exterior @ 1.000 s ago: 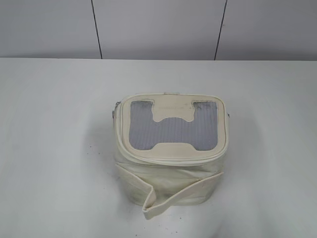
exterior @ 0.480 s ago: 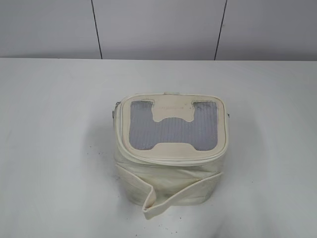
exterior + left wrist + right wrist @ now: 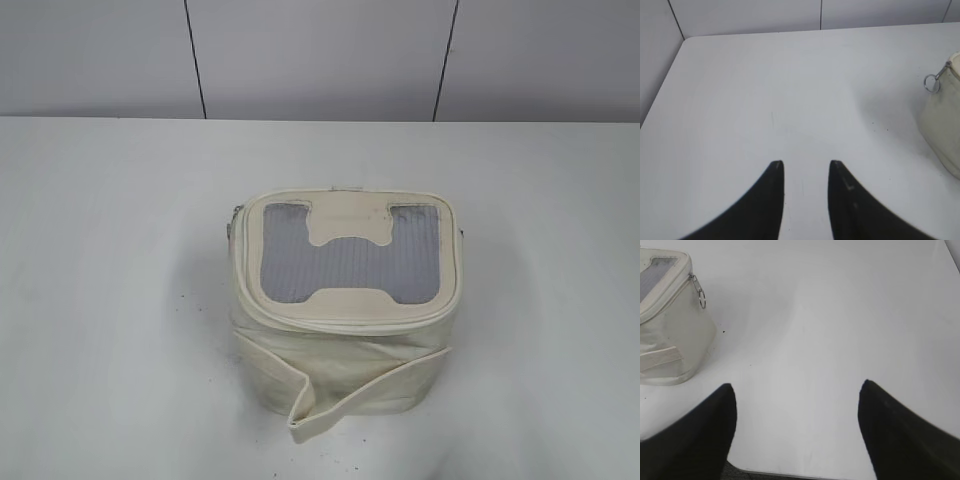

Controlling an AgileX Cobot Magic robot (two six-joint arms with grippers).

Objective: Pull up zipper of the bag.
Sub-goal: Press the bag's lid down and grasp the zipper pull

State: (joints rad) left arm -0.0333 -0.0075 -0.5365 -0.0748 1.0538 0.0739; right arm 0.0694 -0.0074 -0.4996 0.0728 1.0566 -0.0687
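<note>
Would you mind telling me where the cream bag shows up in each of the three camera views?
Exterior view: the bag sits centre, lower half.
Left wrist view: only its corner at the right edge.
Right wrist view: upper left corner.
Shared landmark: the white table, which the bag rests on.

Left gripper (image 3: 805,172) jaws narrowly parted; right gripper (image 3: 796,397) jaws wide apart.

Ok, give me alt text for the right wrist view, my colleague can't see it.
The cream bag sits at upper left on the white table, a silver ring pull hanging from its lid zipper. The right gripper is open over bare table, apart from the bag.
</note>
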